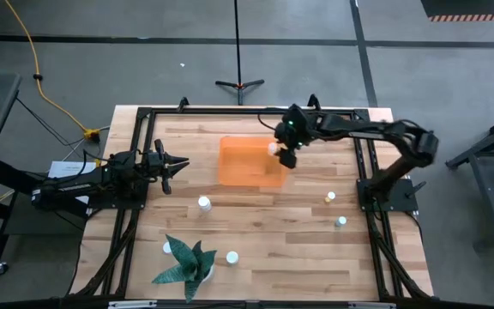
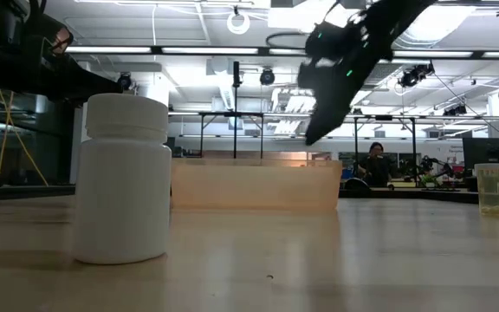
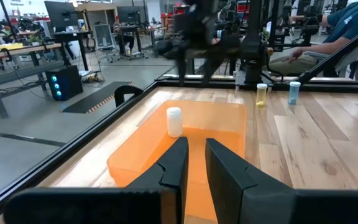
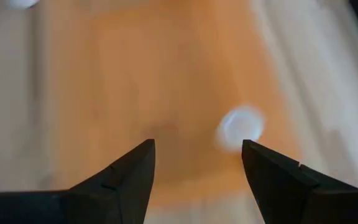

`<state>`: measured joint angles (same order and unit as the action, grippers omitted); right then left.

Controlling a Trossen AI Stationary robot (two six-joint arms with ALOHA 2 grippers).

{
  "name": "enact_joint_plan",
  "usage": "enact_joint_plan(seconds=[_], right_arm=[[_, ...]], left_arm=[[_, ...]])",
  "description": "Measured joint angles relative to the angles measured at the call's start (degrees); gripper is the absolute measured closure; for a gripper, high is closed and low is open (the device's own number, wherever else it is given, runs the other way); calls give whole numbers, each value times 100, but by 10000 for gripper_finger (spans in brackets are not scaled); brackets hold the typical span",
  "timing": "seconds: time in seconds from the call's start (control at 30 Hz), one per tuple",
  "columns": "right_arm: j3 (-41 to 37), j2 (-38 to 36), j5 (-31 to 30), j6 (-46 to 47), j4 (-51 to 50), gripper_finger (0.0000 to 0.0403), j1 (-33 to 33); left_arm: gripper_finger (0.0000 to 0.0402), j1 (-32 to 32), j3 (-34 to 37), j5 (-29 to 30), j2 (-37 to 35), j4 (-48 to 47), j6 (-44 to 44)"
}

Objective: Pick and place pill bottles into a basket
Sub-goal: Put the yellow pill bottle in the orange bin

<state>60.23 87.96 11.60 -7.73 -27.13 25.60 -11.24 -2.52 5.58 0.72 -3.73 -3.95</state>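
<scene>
Pale wooden tabletop (image 1: 264, 249) carries the orange basket (image 1: 249, 161) at its far middle, one white pill bottle (image 4: 239, 129) already inside near the right wall. Right pincer (image 4: 197, 163) hovers above it, spread wide and empty. Five bottles wait outside, one (image 1: 204, 203) near centre. Left pincer (image 3: 195, 163), nearly closed, idles left.

We see a light wooden table (image 1: 264, 257) holding an orange basket (image 1: 249, 167), scattered pill bottles (image 1: 204, 203) and a potted plant (image 1: 187, 266).
</scene>
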Motion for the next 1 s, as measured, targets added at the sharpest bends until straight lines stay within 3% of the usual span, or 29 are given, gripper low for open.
enact_joint_plan(seconds=[0.17,0.4,0.53,0.77,1.0], right_arm=[[-239,-1092,-37,599,-1128,171,-382],[-1281,-2665,-924,1697,-1471,171,-1497],[-1866,-3310,-1015,2248,-1690,171,-2153],[-2295,-3599,-1579,3362,-2385,171,-2882],[-2295,-3579,-1743,3513,-2624,171,-3576]], left_arm=[[309,2,0,0,2,0,0],[309,0,-1,0,2,2,0],[309,2,-2,0,2,0,0],[309,0,0,0,0,2,8],[309,0,0,0,0,2,119]])
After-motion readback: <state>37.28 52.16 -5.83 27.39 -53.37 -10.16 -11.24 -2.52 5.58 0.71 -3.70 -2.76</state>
